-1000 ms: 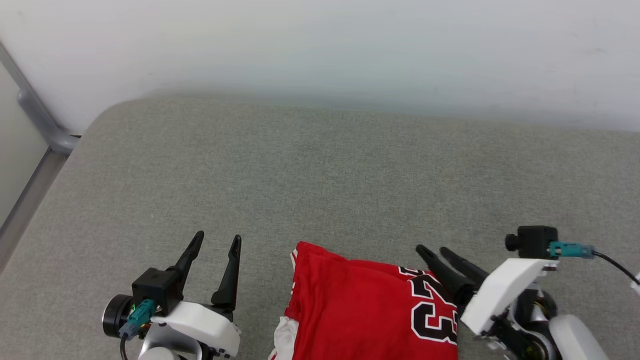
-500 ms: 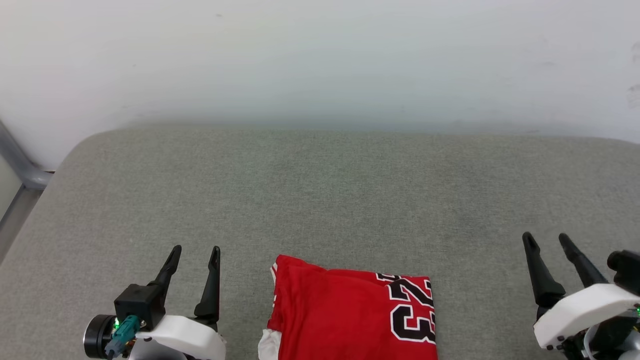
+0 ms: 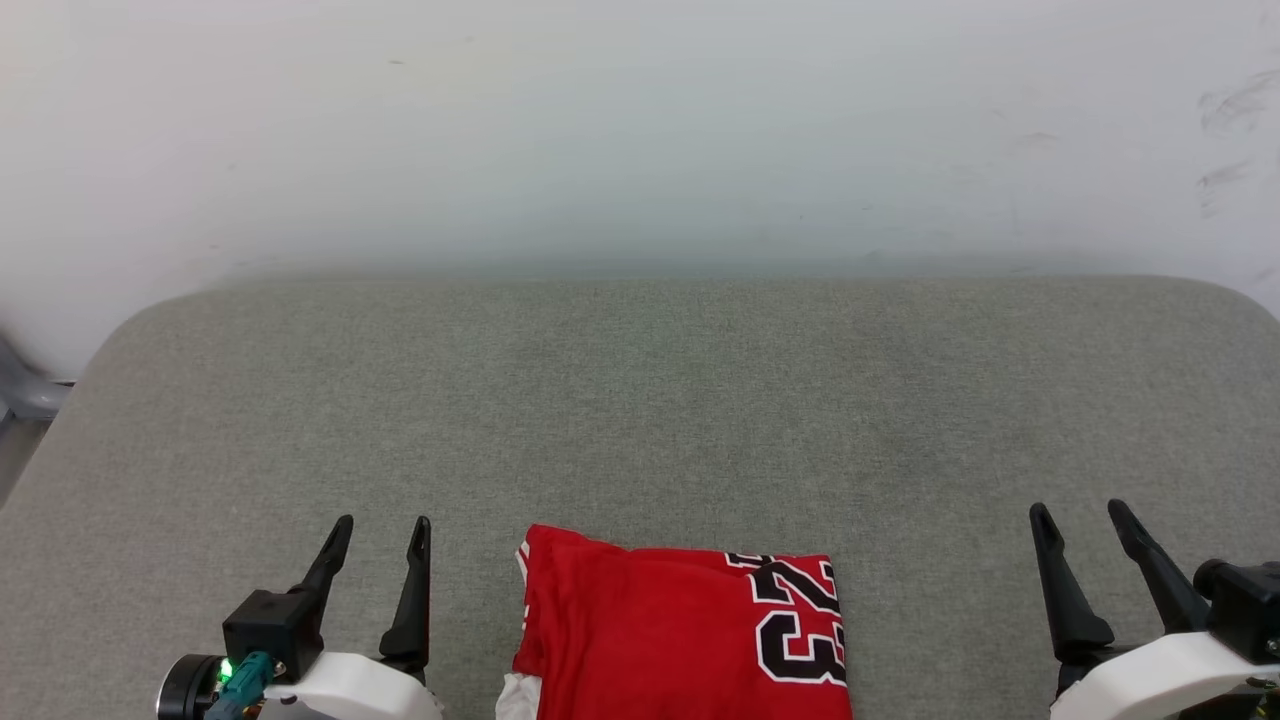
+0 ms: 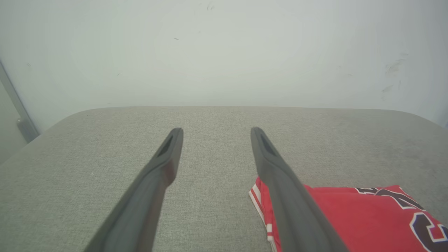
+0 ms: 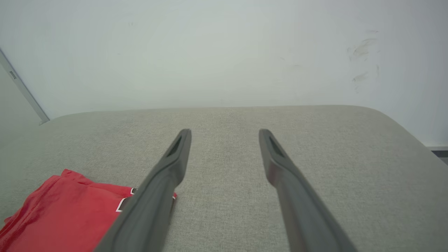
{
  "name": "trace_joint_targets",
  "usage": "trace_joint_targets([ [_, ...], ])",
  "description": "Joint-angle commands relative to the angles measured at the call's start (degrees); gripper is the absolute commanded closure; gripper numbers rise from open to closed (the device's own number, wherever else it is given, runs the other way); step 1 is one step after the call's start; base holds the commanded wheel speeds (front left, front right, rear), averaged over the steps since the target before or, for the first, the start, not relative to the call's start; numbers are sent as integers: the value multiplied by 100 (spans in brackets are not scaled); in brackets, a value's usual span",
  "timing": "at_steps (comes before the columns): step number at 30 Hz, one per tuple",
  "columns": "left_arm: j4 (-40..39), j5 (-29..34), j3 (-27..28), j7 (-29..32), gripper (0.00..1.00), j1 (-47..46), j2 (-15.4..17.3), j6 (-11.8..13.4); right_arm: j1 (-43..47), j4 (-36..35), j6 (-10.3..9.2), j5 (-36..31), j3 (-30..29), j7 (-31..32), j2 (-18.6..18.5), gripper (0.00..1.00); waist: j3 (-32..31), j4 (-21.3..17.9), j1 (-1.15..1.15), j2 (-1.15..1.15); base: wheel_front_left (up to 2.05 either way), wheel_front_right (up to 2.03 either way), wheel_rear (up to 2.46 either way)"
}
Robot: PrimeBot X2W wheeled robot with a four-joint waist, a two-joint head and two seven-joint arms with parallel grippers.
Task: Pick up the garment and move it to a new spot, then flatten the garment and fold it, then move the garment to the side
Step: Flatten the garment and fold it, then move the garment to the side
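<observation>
Right pincer (image 3: 1076,512) has drawn off the folded garment (image 3: 650,640) at the cushion's (image 3: 640,400) near edge; it and the left pincer (image 3: 385,524) stand spread, empty.

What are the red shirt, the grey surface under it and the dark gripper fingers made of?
Garment: thin smooth knit, likely polyester jersey; it creases softly. Grey surface: matte woven upholstery, seemingly padded; flecked weave, rounded corners. Gripper fingers: matte dark plastic or rubber; which, the look leaves open.

Plain indoor room, sort unclear: grey fabric cushion (image 3: 640,400) against scuffed white wall (image 3: 640,120).
</observation>
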Motion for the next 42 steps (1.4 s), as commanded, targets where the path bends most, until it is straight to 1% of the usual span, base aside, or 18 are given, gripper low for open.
trace_joint_targets([
  [1, 7, -28, 27, 13, 0, 66, 23, 24, 48, -17, -3, 37, 11, -16, 41, 0, -11, -25, 0, 0, 0, 0, 0],
  [10, -1, -63, 18, 22, 0, 31, 61, 49, 2, 16, -3, 67, -13, 93, 125, 0, -21, -11, 0, 0, 0, 0, 0],
  [15, -32, -70, -3, 24, 0, -29, 72, 47, 17, 16, -3, 24, -84, 200, 138, 0, 28, 77, 0, 0, 0, 0, 0],
  [18, -48, -55, -16, 17, 0, -101, 72, 36, 43, 30, -3, 58, -145, 374, 102, 0, 90, 184, 0, 0, 0, 0, 0],
  [22, -73, -16, -52, 0, 0, -181, 58, 10, 123, 140, -3, 288, -186, 918, -49, 0, 180, 385, 0, 0, 0, 0, 0],
  [25, -105, 5, -64, -14, 0, -271, 33, -23, 213, 291, -3, 551, -142, 1501, -172, 0, 289, 559, 0, 0, 0, 0, 0],
  [30, -98, 15, -55, -29, 0, -413, -44, -74, 215, 537, -3, 1000, 37, 2442, -238, 0, 530, 759, 0, 0, 0, 0, 0],
  [31, -98, 15, -55, -29, 0, -413, -44, -74, 215, 537, -3, 1000, 37, 2442, -238, 0, 530, 759, 0, 0, 0, 0, 0],
  [32, -90, 19, -63, -40, 0, -501, -86, -110, 120, 596, -3, 1175, 155, 2678, -238, 0, 654, 828, 0, 0, 0, 0, 0],
  [33, -90, 19, -63, -40, 0, -501, -86, -110, 120, 596, -3, 1175, 155, 2678, -238, 0, 654, 828, 0, 0, 0, 0, 0],
  [37, -75, 63, -63, -49, 0, -716, -159, -201, -134, 778, -3, 1429, 439, 3016, -294, 0, 955, 953, 0, 0, 0, 0, 0],
  [42, -64, 140, -35, -56, 0, -936, -289, -338, -457, 1188, -3, 1692, 818, 3343, -310, 0, 1206, 1071, 0, 0, 0, 0, 0],
])
